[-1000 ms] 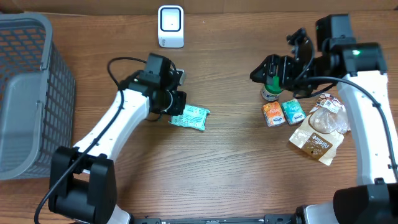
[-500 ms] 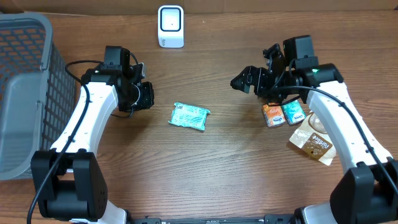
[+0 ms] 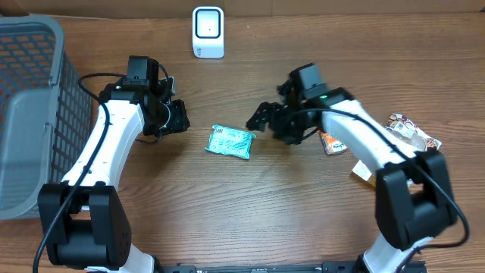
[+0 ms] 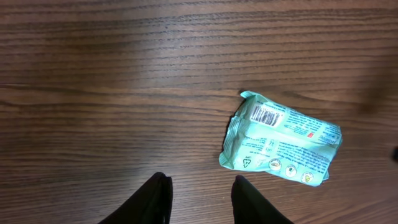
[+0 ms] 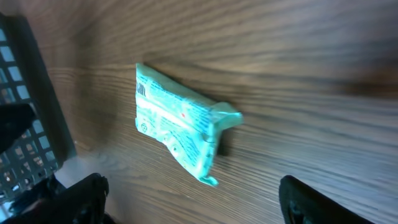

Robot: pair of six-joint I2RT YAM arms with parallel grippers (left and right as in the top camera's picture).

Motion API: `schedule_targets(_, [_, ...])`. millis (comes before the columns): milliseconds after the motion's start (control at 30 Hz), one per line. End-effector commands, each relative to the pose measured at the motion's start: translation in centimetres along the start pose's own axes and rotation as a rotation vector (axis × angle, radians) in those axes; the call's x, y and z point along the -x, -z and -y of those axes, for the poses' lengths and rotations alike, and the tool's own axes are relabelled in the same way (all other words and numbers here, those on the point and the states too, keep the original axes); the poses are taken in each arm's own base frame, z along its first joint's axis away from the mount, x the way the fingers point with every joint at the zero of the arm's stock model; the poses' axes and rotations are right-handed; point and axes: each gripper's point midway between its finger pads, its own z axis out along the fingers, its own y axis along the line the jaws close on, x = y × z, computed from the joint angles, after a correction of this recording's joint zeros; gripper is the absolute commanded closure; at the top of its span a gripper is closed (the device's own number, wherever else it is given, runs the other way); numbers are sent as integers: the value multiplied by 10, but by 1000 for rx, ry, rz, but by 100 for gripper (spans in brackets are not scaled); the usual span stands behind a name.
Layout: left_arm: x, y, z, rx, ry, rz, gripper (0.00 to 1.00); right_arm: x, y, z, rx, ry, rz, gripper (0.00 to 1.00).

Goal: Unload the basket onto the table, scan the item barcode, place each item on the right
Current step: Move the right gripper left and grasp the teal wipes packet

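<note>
Right claw (image 3: pixel 260 119) had swung away from the groceries on the right side of the bench (image 3: pixel 288 212) and now hovered just beside the right end of the teal packet (image 3: pixel 231 141), its jaws spread wide and gripping nothing; the wrist view showed the packet lying between and ahead of the two dark fingers, not touched by either. Left claw (image 3: pixel 176 117) had kept the spot it pulled back to, a little left of the packet, but its jaws had parted to a modest gap and were empty over bare wood. The packet lay flat near the middle of the bench, tilted slightly, with its barcode (image 4: pixel 266 116) facing up at the end nearer the left arm. A white scanner (image 3: pixel 208 32) stood at the far edge, well apart from the packet. A grey basket (image 3: pixel 30 114) filled the left edge. An orange carton (image 3: pixel 333 142) showed from under the right arm, with snack bags (image 3: pixel 409 127) beyond it on the right.
</note>
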Motion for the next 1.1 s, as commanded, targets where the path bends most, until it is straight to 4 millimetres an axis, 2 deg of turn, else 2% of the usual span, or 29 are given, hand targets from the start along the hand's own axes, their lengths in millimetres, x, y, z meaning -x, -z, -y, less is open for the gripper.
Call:
schedule_targets(0, [4,-1,-5,28,5,9,62,-8,-20,-1,-6,-35,-32,21])
schedule_targets(167, [5,0,-9,49,5,13,60,-16,-45,-1,-20,-53,-65,34])
schedule_targets(333, [5,-1,-9,49,5,13,59,-19,-66,4,-27,-69,-85,38])
schedule_targets(633, [4,-1,-9,49,6,9,59,-18,-88,3,-26,-27,-73,42])
schedule_targets(800, [3,-1,-9,50,7,5,59,-23,-99,8,-38,-25,-90,59])
schedule_targets(1067, [-1,-4,-11,53,9,-4,59,-23,-99,8,-37,-16,-90,89])
